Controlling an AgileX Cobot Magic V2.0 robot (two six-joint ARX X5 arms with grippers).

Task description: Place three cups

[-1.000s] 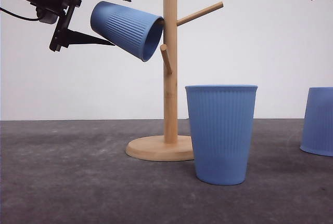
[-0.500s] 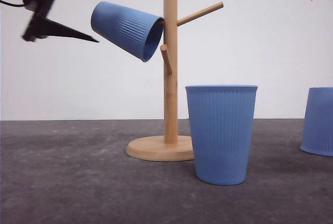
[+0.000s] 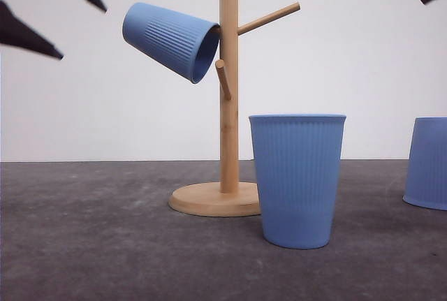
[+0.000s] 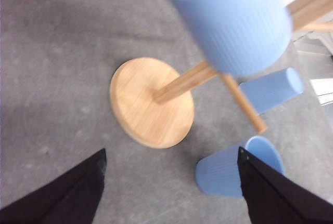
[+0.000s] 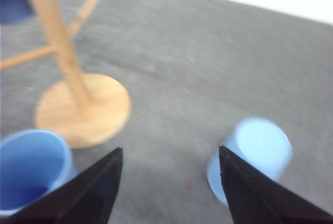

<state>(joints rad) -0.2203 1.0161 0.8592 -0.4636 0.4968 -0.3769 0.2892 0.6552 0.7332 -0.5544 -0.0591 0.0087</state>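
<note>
One light-blue ribbed cup (image 3: 171,39) hangs tilted on the left peg of the wooden stand (image 3: 228,77), its mouth against the post. My left gripper (image 3: 84,33) is open, up and to the left of that cup, well apart from it. The left wrist view has the hung cup (image 4: 234,21) blurred above the stand's base (image 4: 151,102). A second cup (image 3: 297,179) stands upright in front of the stand. The third cup (image 3: 427,163) sits upside down at the right edge. My right gripper (image 5: 169,156) is open and empty, high above the cups (image 5: 31,169) (image 5: 255,151).
The stand's round wooden base (image 3: 213,200) rests on the dark grey table (image 3: 105,245), just behind and left of the upright cup. Two bare pegs (image 3: 269,18) (image 3: 222,79) stick out of the post. A white wall lies behind.
My left gripper has drawn back to the left, away from the hung cup. The cup stays on its peg. The right gripper barely shifts.
</note>
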